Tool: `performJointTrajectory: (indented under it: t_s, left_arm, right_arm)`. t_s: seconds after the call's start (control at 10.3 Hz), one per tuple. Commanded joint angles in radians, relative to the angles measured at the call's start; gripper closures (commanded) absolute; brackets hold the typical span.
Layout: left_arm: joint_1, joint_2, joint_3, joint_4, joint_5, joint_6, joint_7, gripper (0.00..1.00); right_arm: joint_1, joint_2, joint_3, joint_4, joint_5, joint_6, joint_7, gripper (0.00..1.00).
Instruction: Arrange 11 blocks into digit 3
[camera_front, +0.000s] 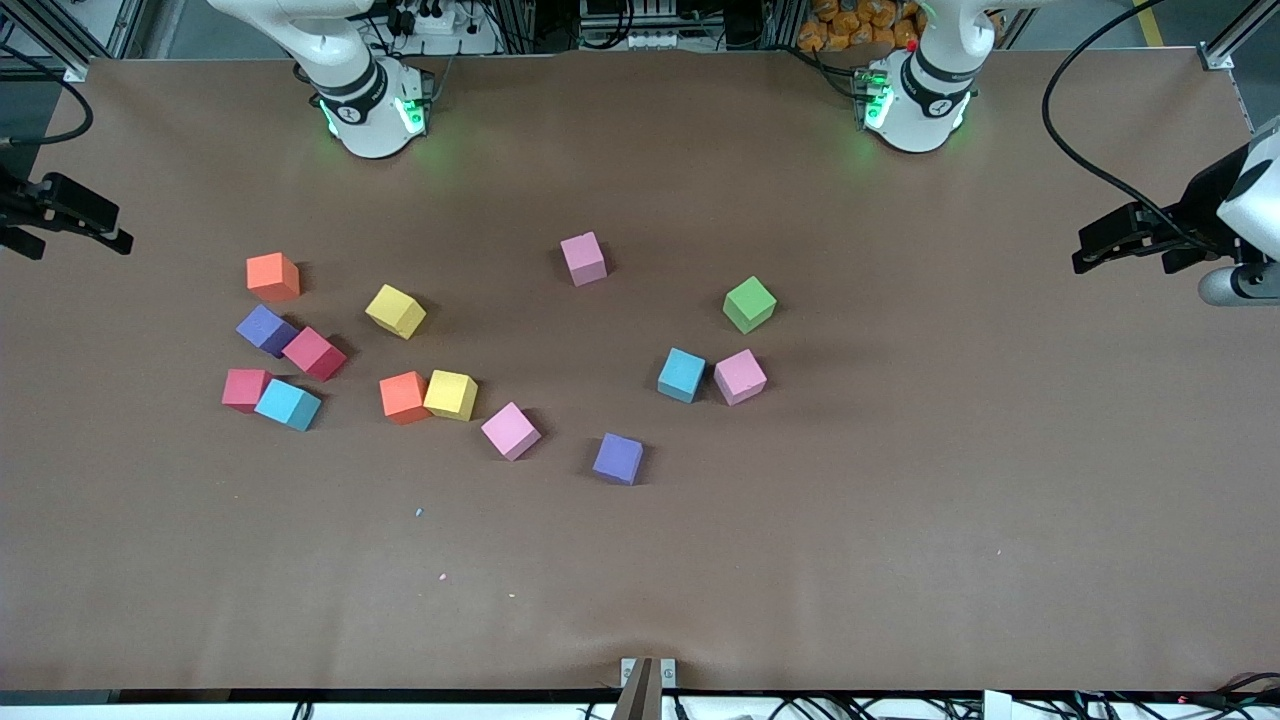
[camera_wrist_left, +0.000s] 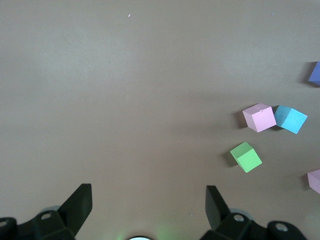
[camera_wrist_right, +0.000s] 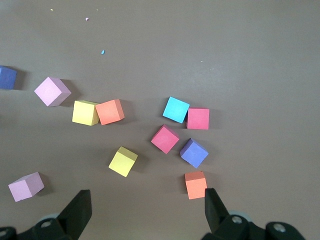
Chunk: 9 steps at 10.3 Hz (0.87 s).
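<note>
You have both arms waiting: the left end effector (camera_wrist_left: 145, 210) and right end effector (camera_wrist_right: 145, 210) hang spread apart and empty over the counter (camera_front: 900, 520). The blocks (camera_front: 450, 395) lie scattered, most toward the right arm's end; no digit formed.

The left pincer (camera_front: 1085, 262) hangs over the counter's edge at the left arm's end, jaws wide and empty. The right pincer (camera_front: 120, 240) hangs over the edge at the right arm's end, jaws likewise apart and empty.
</note>
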Motion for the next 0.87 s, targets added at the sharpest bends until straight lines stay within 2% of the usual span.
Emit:
performJointTrajectory:
  t_s: [0.0, 0.48, 0.68, 0.77]
  left_arm:
    - [-0.002, -0.005, -0.004, 0.002, 0.017, -0.011, -0.007, 0.0]
    - [-0.008, -0.005, -0.013, 0.004, 0.015, -0.005, -0.006, 0.0]
    - [-0.02, -0.005, -0.06, 0.001, 0.011, 0.004, -0.025, 0.0]
    - [-0.019, -0.001, -0.112, -0.007, 0.011, 0.018, -0.027, 0.0]
  right_arm:
    - [0.001, -0.002, 0.005, -0.001, -0.016, -0.003, -0.007, 0.0]
    - [0.0, 0.004, 0.005, -0.017, -0.014, -0.005, -0.007, 0.0]
    - [0.0, 0.001, 0.003, -0.024, -0.016, -0.005, -0.009, 0.0]
    - [-0.002, 0.001, 0.003, -0.024, -0.014, -0.005, -0.007, 0.0]
